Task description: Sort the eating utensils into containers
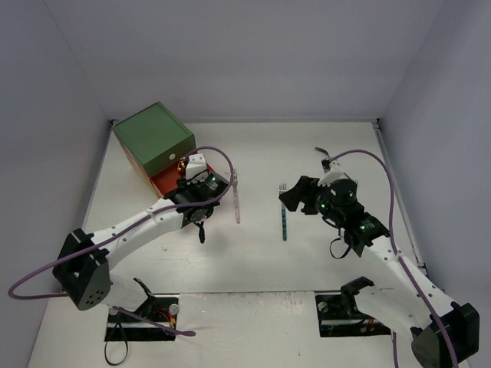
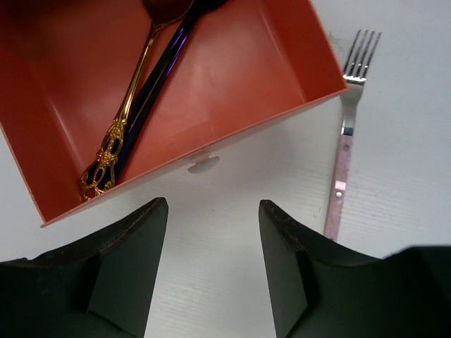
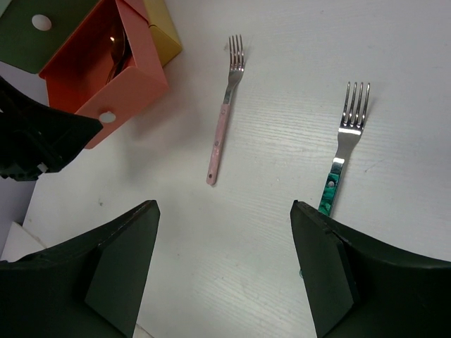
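The chest (image 1: 153, 134) has a green top, and its orange-red drawer (image 2: 232, 77) is pulled out. Inside lie a gold spoon (image 2: 127, 105) and a dark purple utensil (image 2: 165, 63). My left gripper (image 2: 211, 205) hangs open and empty just in front of the drawer's white knob (image 2: 203, 165). A pink-handled fork (image 1: 236, 198) lies on the table to its right, also in the right wrist view (image 3: 222, 120). A teal-handled fork (image 3: 342, 155) lies further right. My right gripper (image 3: 224, 205) is open and empty above the table, near the teal fork's handle.
The yellow drawer (image 3: 165, 32) shows beneath the orange-red one. A small dark slim thing (image 1: 322, 151) lies behind the right arm. Grey walls enclose the table on three sides. Purple cables loop over both arms.
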Controlling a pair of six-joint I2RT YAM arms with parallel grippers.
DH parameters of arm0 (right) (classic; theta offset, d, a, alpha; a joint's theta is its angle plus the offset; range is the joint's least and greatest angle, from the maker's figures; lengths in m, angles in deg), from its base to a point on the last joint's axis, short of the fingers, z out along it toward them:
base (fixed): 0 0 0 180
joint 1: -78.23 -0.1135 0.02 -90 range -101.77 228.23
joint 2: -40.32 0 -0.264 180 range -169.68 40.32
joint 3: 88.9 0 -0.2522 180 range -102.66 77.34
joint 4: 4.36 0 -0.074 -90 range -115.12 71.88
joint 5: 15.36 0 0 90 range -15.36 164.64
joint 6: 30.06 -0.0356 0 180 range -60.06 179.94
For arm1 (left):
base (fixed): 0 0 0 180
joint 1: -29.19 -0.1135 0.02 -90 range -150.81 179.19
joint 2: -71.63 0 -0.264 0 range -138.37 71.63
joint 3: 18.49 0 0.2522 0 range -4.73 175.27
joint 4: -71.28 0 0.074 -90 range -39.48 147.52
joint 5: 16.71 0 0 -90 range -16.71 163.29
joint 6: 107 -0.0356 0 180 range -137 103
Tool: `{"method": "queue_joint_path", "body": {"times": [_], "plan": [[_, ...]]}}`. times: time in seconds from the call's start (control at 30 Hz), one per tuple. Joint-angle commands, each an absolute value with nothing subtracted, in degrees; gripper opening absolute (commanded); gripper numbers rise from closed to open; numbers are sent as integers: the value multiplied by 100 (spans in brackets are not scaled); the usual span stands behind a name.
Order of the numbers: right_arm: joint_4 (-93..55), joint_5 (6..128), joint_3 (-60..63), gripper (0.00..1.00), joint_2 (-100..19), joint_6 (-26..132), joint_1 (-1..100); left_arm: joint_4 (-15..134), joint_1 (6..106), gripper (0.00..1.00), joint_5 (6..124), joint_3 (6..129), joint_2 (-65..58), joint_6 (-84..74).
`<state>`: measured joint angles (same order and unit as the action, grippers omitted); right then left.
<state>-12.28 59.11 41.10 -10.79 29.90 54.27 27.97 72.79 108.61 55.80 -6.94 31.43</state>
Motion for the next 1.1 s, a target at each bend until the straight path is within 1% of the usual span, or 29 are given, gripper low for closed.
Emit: {"method": "queue_joint_path", "body": {"times": [0.0, 0.37, 0.63, 1.07], "plan": [[-933, 5803, 4110, 73, -904, 3119, 5489, 2772, 7279, 52, 11411, 5827, -1021, 3699], [-924, 5724, 4298, 75, -899, 3367, 5582, 2543, 7279, 51, 11978, 6120, -1584, 4260], [-924, 5680, 4358, 76, -943, 3541, 5652, 2240, 7253, 46, 12197, 6503, -1984, 4451], [-903, 5419, 4499, 76, -987, 3735, 5949, 1987, 7162, 38, 12263, 6609, -2241, 4767]]}}
